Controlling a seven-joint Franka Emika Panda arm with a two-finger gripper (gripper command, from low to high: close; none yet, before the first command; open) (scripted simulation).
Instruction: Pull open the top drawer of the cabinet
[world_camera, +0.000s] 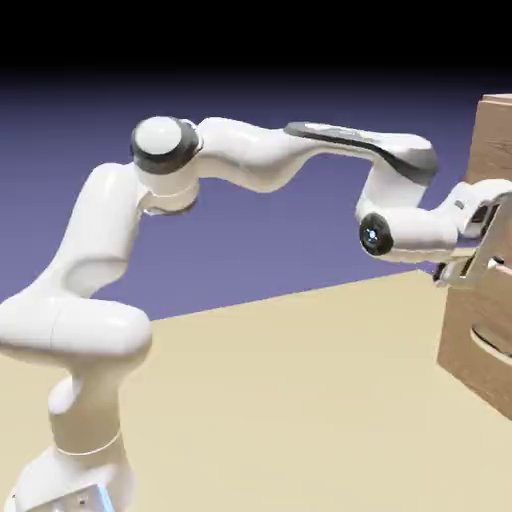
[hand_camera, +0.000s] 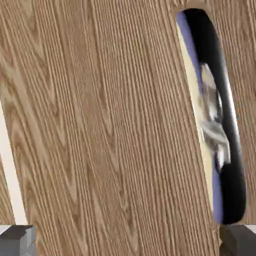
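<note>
Count, exterior view: 1 white arm (world_camera: 230, 165), 1 gripper (world_camera: 478, 262) at right edge, 1 cabinet (world_camera: 480, 345) at right edge, 1 table (world_camera: 290, 410). Hand view: 1 wood-grain drawer front (hand_camera: 100, 130), 1 dark handle (hand_camera: 235, 150) upper right, 2 grey fingertips (hand_camera: 17, 240) at bottom corners

The cabinet (world_camera: 487, 250) was cut off by the exterior view's right edge, so most of its front beyond the gripper (world_camera: 480, 262) stayed unseen. Whether the fingers met the wood could not be told. In the hand view, both fingertips (hand_camera: 17, 240) were clipped by the bottom edge; the handle (hand_camera: 215, 120) ahead perhaps mirrored something, too blurred to read.
</note>
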